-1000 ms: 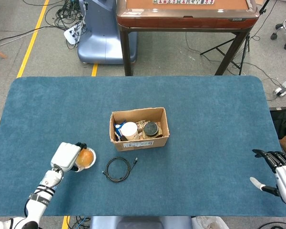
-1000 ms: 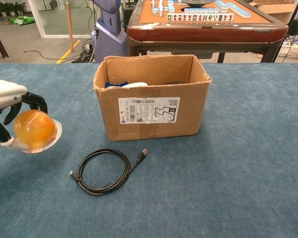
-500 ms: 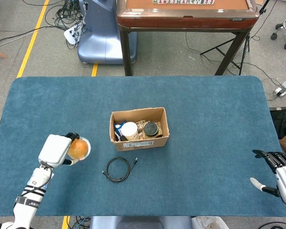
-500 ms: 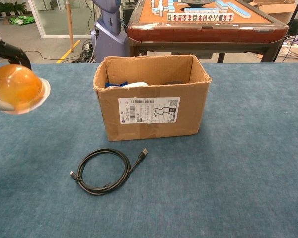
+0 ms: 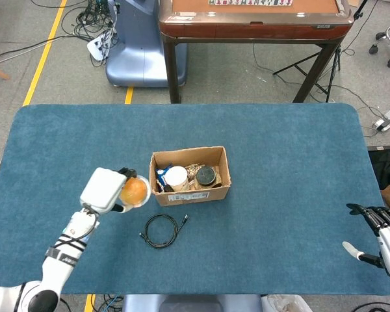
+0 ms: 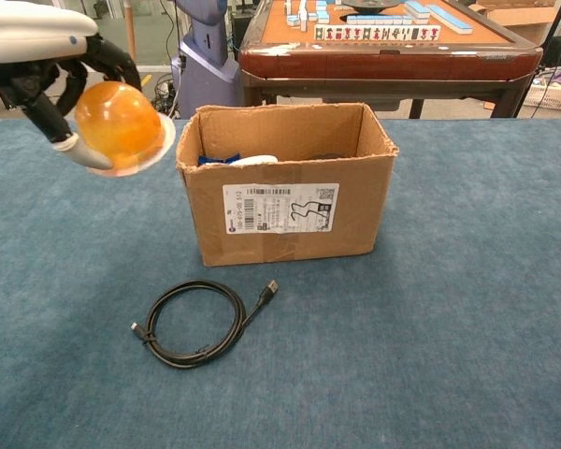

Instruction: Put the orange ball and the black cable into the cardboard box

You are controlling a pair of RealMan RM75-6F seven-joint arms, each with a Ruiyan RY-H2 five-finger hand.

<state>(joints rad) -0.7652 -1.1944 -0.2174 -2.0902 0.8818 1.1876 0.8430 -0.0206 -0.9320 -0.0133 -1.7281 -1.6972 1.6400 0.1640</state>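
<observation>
While the left hand (image 6: 51,51) grips the orange ball (image 6: 119,124) beside the cardboard box (image 6: 288,192), release inside comes next; right hand (image 5: 385,234) idles, fingers spread.

Chest view: white left hand (image 6: 47,47) is cut at the top and left edges at 10–11 o'clock; its palm is hidden behind the translucent orange ball (image 6: 119,124). Head view: white right hand (image 5: 387,235) is cut by the right edge at 4 o'clock. Contents of the open brown cardboard box (image 6: 290,220) are mostly hidden behind its front wall in the chest view. Plug type on the coiled black cable (image 6: 198,321) is too small to tell.
</observation>
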